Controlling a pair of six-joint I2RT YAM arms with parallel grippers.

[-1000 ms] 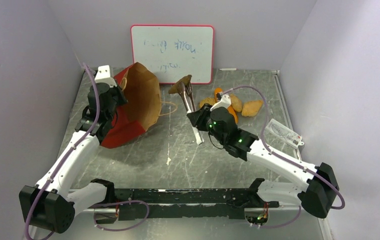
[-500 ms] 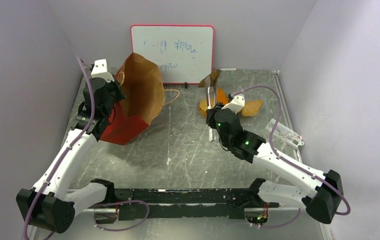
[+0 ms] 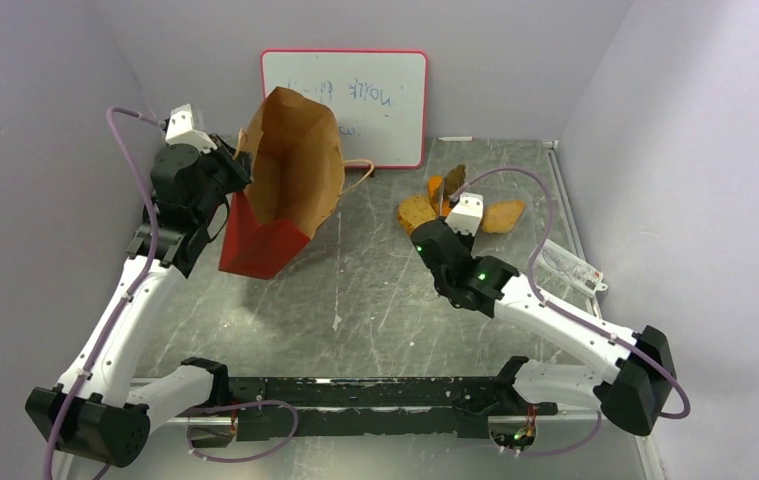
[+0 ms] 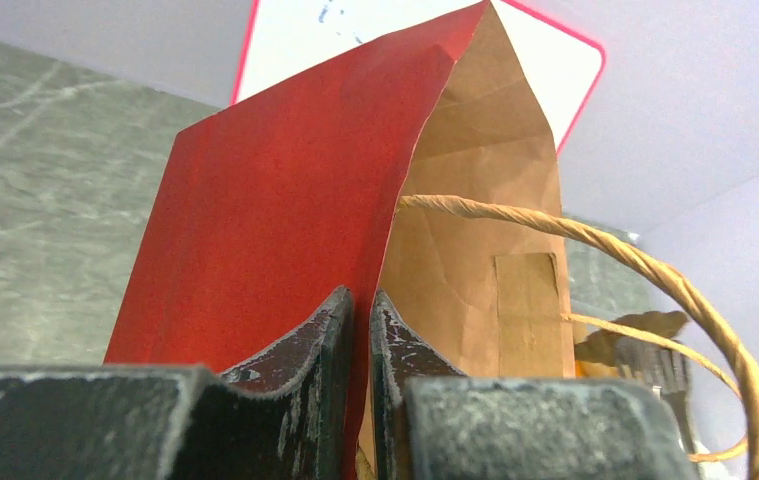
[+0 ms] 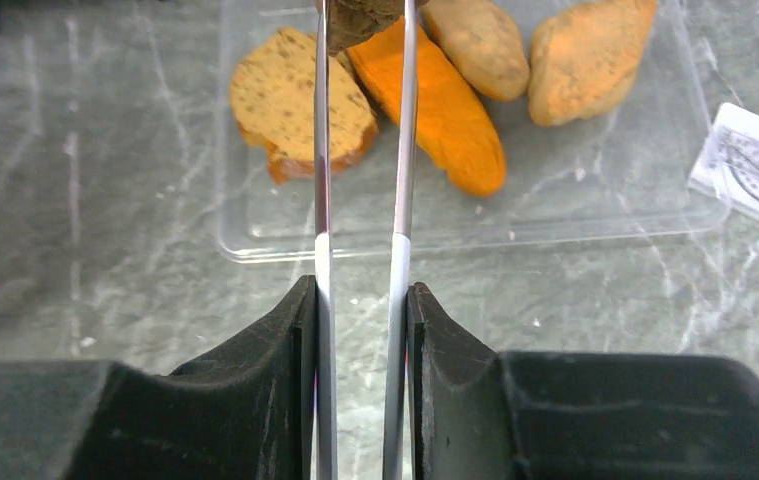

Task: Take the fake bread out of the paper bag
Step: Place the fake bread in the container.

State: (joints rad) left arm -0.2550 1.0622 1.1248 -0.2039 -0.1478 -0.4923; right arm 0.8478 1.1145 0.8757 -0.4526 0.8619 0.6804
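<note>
A brown fake bread slice (image 5: 360, 14) is being held over the tray (image 5: 555, 190), just ahead of the right hand (image 5: 360, 295) pinching the tongs (image 5: 320, 150), while the paper bag (image 4: 255, 200) is being pinched upright by the left hand (image 4: 360, 305); an easing of the tongs is likely being called for next

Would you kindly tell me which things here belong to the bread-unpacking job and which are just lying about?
Job: paper bag, pinched by left hand; fake bread in clear tray; brown piece in tongs, held by right hand.
Lying about: whiteboard; printed card.
</note>
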